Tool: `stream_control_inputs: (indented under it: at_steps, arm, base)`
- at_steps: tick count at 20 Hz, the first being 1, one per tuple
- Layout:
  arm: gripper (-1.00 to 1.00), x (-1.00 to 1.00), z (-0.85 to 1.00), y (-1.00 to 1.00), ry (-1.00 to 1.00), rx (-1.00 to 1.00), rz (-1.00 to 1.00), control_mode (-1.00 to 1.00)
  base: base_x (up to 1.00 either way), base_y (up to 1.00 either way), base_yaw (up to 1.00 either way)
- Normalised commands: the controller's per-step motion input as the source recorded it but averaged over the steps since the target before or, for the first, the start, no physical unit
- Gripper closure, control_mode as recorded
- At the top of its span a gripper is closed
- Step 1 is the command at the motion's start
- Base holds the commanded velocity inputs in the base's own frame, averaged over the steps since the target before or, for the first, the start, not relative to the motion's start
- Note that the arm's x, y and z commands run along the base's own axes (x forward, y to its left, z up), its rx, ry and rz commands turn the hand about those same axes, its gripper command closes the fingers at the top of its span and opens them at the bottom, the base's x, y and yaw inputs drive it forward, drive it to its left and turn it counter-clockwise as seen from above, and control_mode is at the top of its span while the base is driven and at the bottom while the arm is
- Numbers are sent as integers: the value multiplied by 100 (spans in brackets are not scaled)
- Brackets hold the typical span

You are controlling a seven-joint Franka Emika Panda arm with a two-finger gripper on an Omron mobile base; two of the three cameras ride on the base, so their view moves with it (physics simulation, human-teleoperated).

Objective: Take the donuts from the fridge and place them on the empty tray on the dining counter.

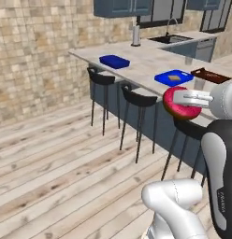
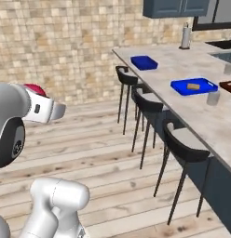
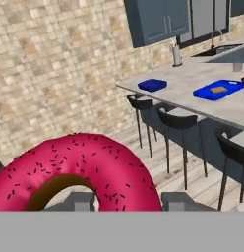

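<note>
Pink-iced sprinkled donut (image 3: 77,167) clamped between the fingers (image 1: 183,99), empty blue tray (image 3: 152,84) seen far beyond them on the beige marbled surface (image 3: 193,81)

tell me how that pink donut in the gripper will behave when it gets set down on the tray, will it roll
The pink donut is probably light and soft, so the gripper pinching its ring may dent it. Set flat on the empty tray, a ring likely stays put; dropped on edge, it could roll. Its glossy icing may be slippery.
</note>
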Motion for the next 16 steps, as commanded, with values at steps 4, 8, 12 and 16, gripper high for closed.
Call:
stream_control_inputs:
  at_steps: [4, 8, 12, 16]
  arm:
    - [100, 0, 0, 0, 0, 0, 0, 100]
    - [100, 0, 0, 0, 0, 0, 0, 100]
    - [100, 0, 0, 0, 0, 0, 0, 100]
    - [100, 0, 0, 0, 0, 0, 0, 100]
  base:
    - [100, 98, -66]
    - [79, 95, -71]
    - [72, 94, -72]
    - [68, 97, -70]
